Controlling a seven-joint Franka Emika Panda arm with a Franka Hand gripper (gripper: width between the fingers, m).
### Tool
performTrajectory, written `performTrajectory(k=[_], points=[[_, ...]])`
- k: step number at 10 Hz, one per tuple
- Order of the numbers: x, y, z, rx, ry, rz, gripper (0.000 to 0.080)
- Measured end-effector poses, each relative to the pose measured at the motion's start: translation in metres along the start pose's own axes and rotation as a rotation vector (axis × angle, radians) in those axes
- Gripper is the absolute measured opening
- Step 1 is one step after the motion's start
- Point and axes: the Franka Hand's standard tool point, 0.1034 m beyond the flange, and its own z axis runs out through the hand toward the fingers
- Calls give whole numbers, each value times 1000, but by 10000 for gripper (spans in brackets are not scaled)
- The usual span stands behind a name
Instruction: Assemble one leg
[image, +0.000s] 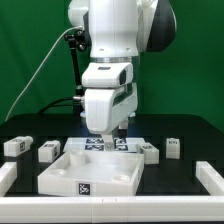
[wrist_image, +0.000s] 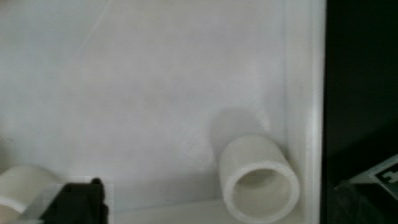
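The white robot arm (image: 108, 60) hangs low behind the large white square tray-like piece (image: 90, 172), jaws down by the flat white marker board (image: 125, 143). They are parted. A small white plastic tagged leg (image: 150, 152) stands on the black tabletop (image: 195, 135), at four o'clock from the jaws and apart from them.

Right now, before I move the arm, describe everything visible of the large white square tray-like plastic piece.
The large white square tray-like piece looks like smooth moulded plastic: a raised rim around a sunken middle, with a small black-and-white tag on its camera-facing wall. It lies flat on the black table, in front of the gripper, which hangs over its far edge; whether they touch cannot be told.
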Motion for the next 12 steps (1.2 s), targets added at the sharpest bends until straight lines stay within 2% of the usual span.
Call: performTrajectory(k=[1,3,6,10,11,12], points=[[-1,-1,3,-6,3,-17,650],[-9,-10,24,-25,12,-67,650],[-16,-18,46,-16,14,-56,650],[-14,-22,52,-5,15,-37,650],[-14,-22,52,-5,15,-36,548],[-14,-22,52,-5,14,-36,412]])
